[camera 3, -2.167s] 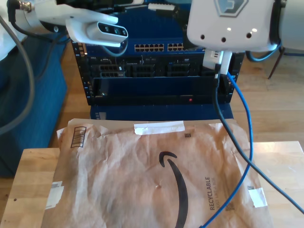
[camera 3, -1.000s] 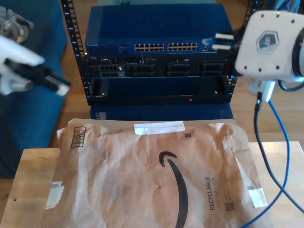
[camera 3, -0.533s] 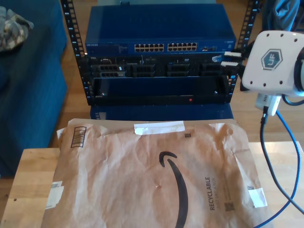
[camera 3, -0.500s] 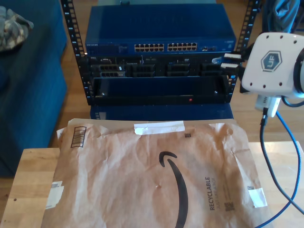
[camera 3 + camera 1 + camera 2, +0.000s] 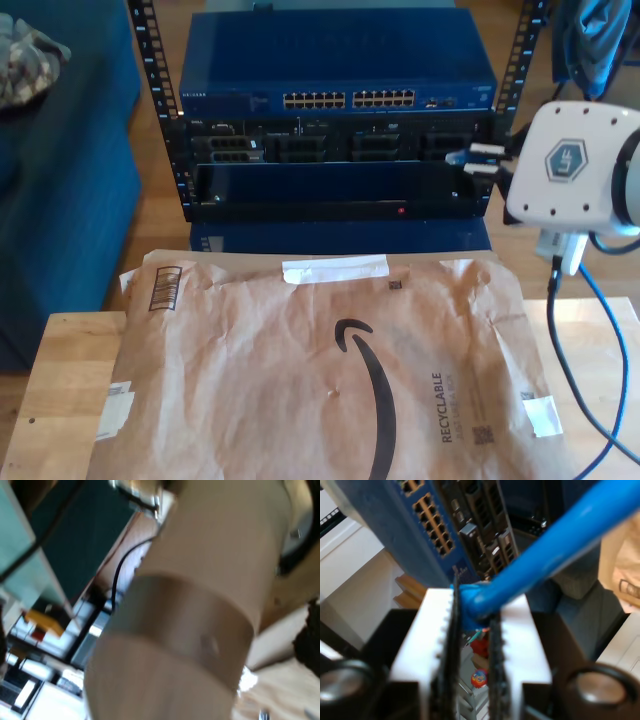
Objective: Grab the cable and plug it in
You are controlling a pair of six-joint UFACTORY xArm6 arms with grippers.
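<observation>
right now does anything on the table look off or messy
The brown paper mailer covering the wooden table is crumpled, with torn tape patches along its edges. Otherwise nothing looks spilled or broken.

Glossy blue plastic cable (image 5: 555,545), creased matt paper mailer (image 5: 330,370), wooden table (image 5: 60,370)

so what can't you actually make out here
- The cable: its plug is hidden between my second end effector pads in the second wrist view, and too small to tell at the tip in the exterior view.
- My first end effector: a blurred pale arm segment blocks the first wrist view, so what lies behind that segment is unknown.
- The network switch port labels: too small in the exterior view.
</observation>
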